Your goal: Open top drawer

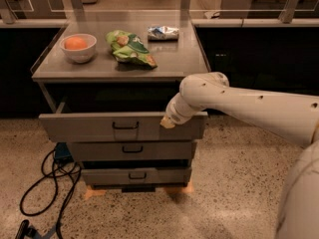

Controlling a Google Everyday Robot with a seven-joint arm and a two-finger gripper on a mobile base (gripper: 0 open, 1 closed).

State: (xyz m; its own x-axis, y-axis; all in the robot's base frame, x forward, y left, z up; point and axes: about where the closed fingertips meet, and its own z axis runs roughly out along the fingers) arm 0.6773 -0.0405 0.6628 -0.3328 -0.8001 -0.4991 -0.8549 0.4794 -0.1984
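The top drawer (89,127) is a grey metal drawer with the widest front and a small black bracket handle (125,126) at its centre. It stands pulled out from the cabinet, with a dark gap behind its front. My white arm reaches in from the right. My gripper (167,122) is at the upper right part of the drawer front, to the right of the handle, and only its tan tip shows.
Two narrower grey drawers (132,150) sit shut below. On the cabinet top (174,59) are a white bowl holding an orange (78,47), a green snack bag (130,47) and a blue-white packet (163,32). Black cables (47,183) lie on the floor at left.
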